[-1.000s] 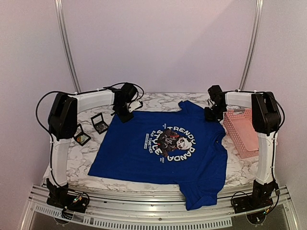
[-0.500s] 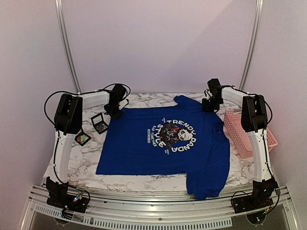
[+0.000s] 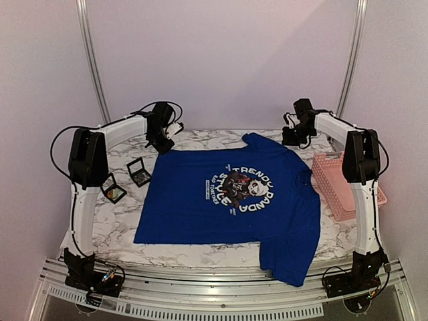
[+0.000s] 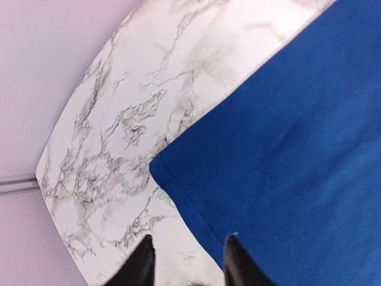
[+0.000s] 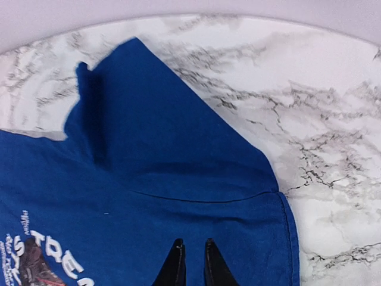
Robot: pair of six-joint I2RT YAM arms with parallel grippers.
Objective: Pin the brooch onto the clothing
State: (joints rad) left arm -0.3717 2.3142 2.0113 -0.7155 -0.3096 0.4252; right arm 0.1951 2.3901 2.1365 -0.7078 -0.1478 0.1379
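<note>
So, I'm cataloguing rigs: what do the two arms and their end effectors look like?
Both the left arm and right arm have white links, bulky black joint housings and black bases, with thin black cables looping alongside. The left end effector and right end effector have slim, pointed black fingers.
</note>
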